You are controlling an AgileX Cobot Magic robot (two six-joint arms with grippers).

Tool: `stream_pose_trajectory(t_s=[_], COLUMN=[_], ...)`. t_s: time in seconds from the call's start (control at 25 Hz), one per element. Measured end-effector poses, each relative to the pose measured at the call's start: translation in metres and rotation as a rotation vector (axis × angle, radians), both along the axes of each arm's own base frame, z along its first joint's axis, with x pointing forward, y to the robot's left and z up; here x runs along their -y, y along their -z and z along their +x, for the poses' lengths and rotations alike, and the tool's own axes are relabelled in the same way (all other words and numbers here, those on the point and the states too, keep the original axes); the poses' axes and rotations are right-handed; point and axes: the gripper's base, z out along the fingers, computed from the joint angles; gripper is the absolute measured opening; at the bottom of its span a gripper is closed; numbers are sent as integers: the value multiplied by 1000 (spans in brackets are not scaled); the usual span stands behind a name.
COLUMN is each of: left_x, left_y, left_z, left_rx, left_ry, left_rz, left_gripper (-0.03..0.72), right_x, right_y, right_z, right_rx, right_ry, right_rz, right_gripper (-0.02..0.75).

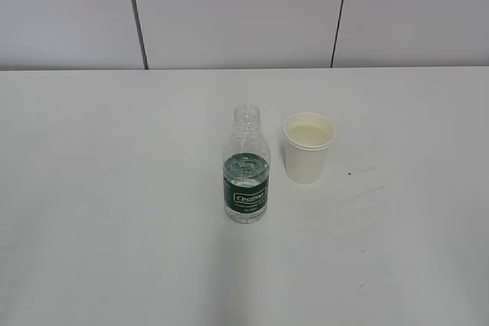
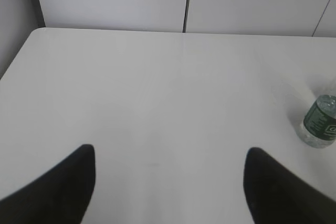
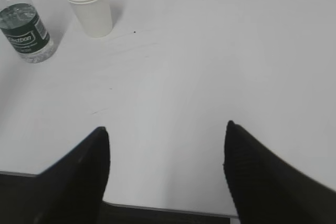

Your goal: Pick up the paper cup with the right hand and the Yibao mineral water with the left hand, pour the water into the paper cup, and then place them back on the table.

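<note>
Ext view: I can't see either arm. Left wrist cam: bottle [image 2: 320,124] cut by right edge, top gone, label partly readable. Right wrist cam: bottle [image 3: 26,27] neck cropped up top. Both end effector bases out of frame; fingers [image 3: 79,177] blurry.

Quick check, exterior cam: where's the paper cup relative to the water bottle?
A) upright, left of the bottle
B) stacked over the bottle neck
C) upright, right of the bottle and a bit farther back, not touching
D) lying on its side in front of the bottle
C: the paper cup stands upright to the right of and slightly behind the capless Yibao mineral water, with a bare strip of table between them.
</note>
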Motion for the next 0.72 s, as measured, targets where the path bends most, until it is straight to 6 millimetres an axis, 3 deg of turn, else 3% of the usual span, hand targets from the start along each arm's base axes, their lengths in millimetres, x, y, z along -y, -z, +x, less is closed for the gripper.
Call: stream_pose_trajectory(t_s=[0.72], left_x=[0], left_y=[0], left_z=[0], left_rx=[0], left_ry=[1], left_rz=[-1], left_gripper=[532], right_x=[1], right_y=[1], right_z=[0], right_rx=[-3], right_ry=[22], right_rz=[7], right_gripper=[555])
